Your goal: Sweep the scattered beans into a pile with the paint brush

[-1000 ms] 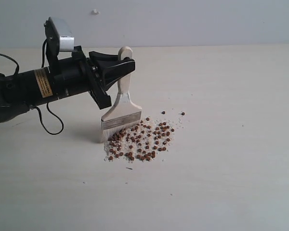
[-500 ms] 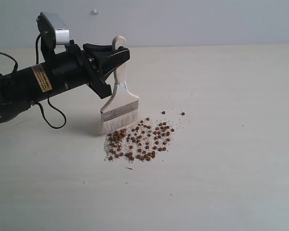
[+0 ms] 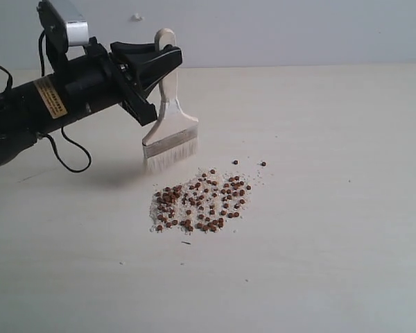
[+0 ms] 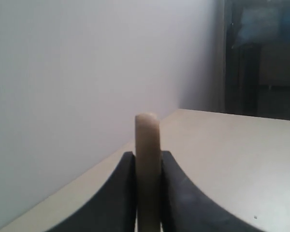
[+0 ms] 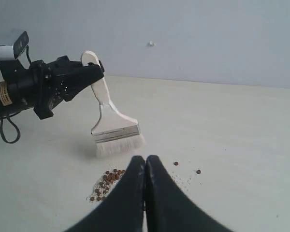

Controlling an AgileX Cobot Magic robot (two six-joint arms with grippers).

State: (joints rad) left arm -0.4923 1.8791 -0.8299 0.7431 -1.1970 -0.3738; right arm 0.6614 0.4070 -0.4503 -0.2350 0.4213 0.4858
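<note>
Left gripper (image 3: 168, 59) grasps paint brush (image 3: 170, 139) handle, upper left; bristles up-left of beans (image 3: 202, 201), not touching. Right gripper (image 5: 145, 162) clenched, empty.

You have a paint brush (image 3: 168, 121) with a pale wooden handle, a silver ferrule and white bristles. The beans (image 3: 202, 202) are reddish-brown, speckled among whitish crumbs (image 3: 154, 220). The left gripper (image 3: 170, 60) is black, and its arm carries a yellow label (image 3: 46, 98) with dark print and a silver-and-black camera (image 3: 62, 24). The right gripper (image 5: 145, 162) is black too. Your desk (image 3: 333, 208) is pale cream, and the wall (image 3: 298, 31) is pale grey.
</note>
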